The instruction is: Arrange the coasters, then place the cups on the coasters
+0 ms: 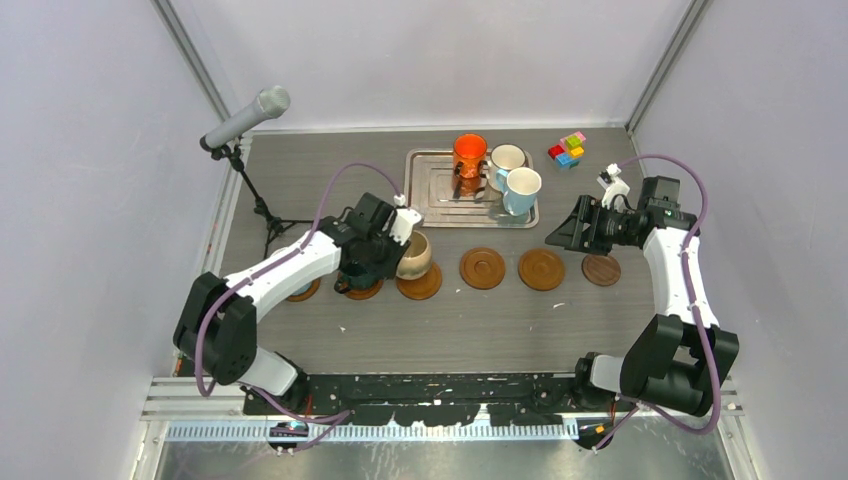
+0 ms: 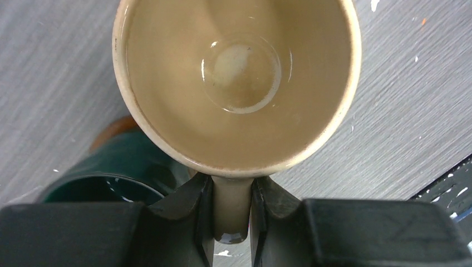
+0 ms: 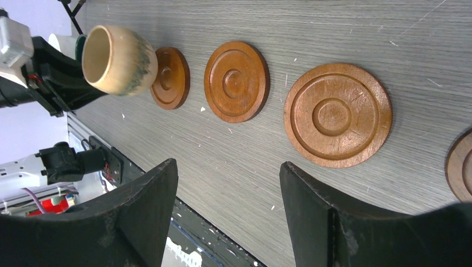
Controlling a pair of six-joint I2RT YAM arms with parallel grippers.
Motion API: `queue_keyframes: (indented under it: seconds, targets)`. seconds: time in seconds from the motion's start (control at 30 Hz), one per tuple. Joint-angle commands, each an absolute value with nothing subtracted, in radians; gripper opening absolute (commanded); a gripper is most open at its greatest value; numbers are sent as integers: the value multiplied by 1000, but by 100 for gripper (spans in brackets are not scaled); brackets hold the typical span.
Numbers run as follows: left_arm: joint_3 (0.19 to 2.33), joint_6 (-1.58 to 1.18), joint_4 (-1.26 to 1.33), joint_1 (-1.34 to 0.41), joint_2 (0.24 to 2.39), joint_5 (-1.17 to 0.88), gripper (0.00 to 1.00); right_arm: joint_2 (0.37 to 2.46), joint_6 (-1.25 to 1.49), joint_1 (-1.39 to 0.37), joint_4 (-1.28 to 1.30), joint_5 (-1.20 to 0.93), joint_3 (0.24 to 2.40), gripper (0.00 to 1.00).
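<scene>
Pinching only the thin handle of the beige cup, the left gripper has its jaws nearly closed. That narrow hold is the first risk: the bowl hangs out ahead of the jaws, so it could swivel in the grip and land tilted. The cup is over the third coaster from the left, seemingly just above it and toward its far edge, though I cannot tell whether it touches. Released off-centre, it may end up half on the table or push the disc out of line. Just beside it stands the green cup on its own coaster, close enough that a sideways drift or a careless pull-back could knock it. Farther right, the right gripper hovers over the table, jaws wide apart with nothing between them, near the bare coasters; a low sweep would scatter them. At the back, the orange cup, white cup and blue cup crowd one tray, so reaching for one could bump its neighbours.
</scene>
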State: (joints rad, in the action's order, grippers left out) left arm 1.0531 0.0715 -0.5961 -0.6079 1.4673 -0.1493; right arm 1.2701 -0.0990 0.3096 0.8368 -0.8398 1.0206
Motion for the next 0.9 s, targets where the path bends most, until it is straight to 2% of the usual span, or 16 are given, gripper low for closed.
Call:
queue_keyframes:
  seconds: [0.0,0.87]
  targets:
    - [1035,38,-465,-623,1384,-160,0,1276,-91,308,813,-848,1034,72]
    - [999,38,-404,-683,1474,-152,0,1281,-91,308,810,-847,1031,72]
